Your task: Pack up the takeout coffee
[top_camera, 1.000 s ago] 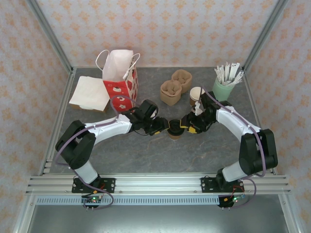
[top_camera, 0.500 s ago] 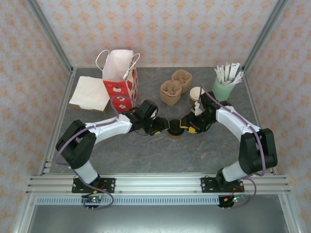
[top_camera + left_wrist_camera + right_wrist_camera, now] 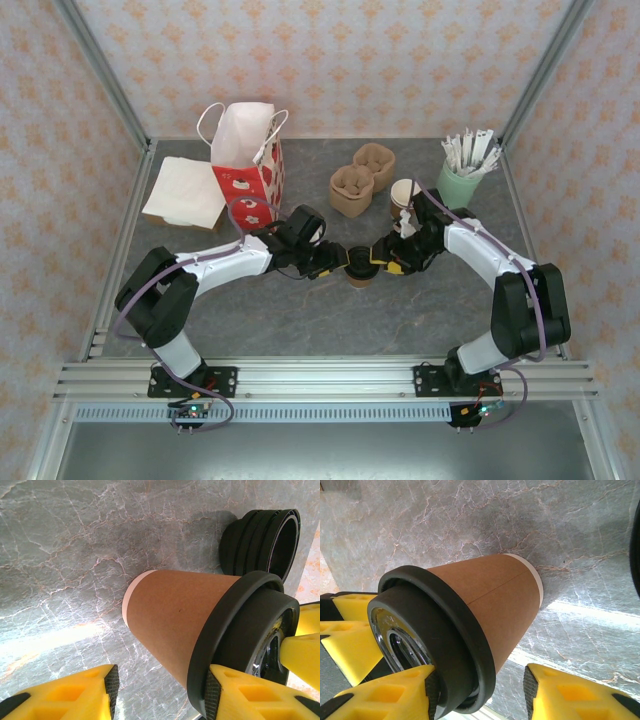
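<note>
The takeout coffee (image 3: 175,615) sits on the grey table (image 3: 75,555), between the two grippers. In the left gripper (image 3: 161,685), one finger lies against the rim of the black lid (image 3: 235,630), and the other stays apart from the paper wall. The right gripper (image 3: 480,680) has the same position from the opposite side.

Left arm (image 3: 225,265) and right arm (image 3: 480,252) angled inward, jaws half-open.

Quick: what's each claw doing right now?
Left claw: is beside the coffee cup, one finger against its lid; grip cannot be told.
Right claw: is beside the same cup on the other side; grip cannot be told.
</note>
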Controlling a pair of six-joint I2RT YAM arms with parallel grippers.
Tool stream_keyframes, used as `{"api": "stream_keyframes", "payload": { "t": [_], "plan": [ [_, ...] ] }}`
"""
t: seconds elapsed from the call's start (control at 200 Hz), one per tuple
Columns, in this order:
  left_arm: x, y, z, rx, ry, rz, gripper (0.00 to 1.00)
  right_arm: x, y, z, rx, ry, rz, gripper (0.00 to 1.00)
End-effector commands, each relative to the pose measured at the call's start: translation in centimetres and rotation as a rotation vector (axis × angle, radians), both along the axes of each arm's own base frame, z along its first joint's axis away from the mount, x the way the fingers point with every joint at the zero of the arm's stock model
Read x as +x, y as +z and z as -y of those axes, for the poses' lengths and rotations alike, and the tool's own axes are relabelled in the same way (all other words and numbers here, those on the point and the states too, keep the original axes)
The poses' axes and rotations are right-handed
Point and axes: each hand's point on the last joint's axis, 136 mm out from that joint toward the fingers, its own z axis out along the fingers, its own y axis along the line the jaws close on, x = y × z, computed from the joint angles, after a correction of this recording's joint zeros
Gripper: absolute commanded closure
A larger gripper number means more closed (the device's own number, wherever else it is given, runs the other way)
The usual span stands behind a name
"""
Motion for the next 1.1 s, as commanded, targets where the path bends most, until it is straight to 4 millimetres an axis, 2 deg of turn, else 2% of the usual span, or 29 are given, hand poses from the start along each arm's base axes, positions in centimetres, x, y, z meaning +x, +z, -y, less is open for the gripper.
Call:
{"api": "stream_keyframes", "payload": {
  "t": [0.0, 0.305, 0.5, 0.716, 0.926, 1.096],
  "plan": [
    [-2.4, -5.1, -2.3, 0.15, -0.001, -0.128, 0.51, -4.1, -5.4, 3.4, -0.239, 0.017, -0.184, 0.52],
    [-1.9, -3.7, -1.6, 0.154, -0.038, -0.093, 0.5, -0.4, -0.7, 0.3, -0.043, -0.031, -0.018, 0.49],
    [-1.9, -3.2, -1.2, 0.147, -0.042, -0.084, 0.5, 0.8, 0.9, -0.4, 0.003, -0.048, 0.022, 0.47],
    [-1.5, -2.2, -0.9, 0.138, -0.038, -0.066, 0.49, 1.3, 1.7, -0.5, 0.013, -0.065, 0.052, 0.44],
    [-0.9, -1.2, -0.4, 0.121, -0.036, -0.046, 0.46, 2.2, 3.4, 0.1, 0.012, -0.106, 0.129, 0.34],
    [-0.4, -0.1, 0.0, 0.108, -0.039, -0.024, 0.43, 2.4, 4.1, 1.6, -0.059, -0.13, 0.176, 0.31]
  ]
}}
